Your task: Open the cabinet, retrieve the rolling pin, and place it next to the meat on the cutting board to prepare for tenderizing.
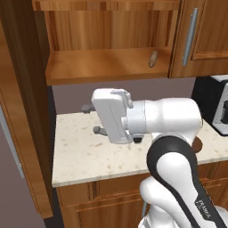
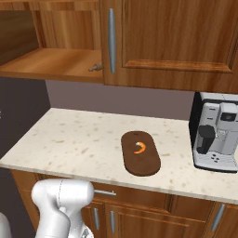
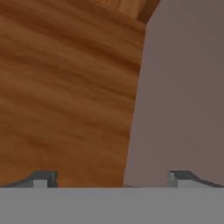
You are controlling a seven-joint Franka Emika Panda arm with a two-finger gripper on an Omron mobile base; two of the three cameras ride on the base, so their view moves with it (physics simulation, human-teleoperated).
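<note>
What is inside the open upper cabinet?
The rolling pin lies on the cabinet shelf's right end, near the neighbouring closed door. The remaining visible shelf looks bare; the space higher up is cut off by the frame.

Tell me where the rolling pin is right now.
The rolling pin lies on the open cabinet's shelf, at its right end near the neighbouring closed door.

Cabinet [image 1: 107, 67]: reddish-brown wood, strong grain, slight satin sheen on shelf. Neighbouring door handle [image 2: 111, 41]: brushed silver metal. Rolling pin [image 1: 152, 59]: pale tan wood, matt. Countertop [image 2: 83, 144]: cream stone look, speckled, smooth. Cutting board [image 2: 140, 160]: dark brown wood, flat matt. Meat [image 2: 140, 147]: orange, faintly glossy. Coffee machine [image 2: 216, 132]: silver and black, plastic-metal look. Robot arm [image 1: 169, 133]: glossy white shell, black joints.
</note>
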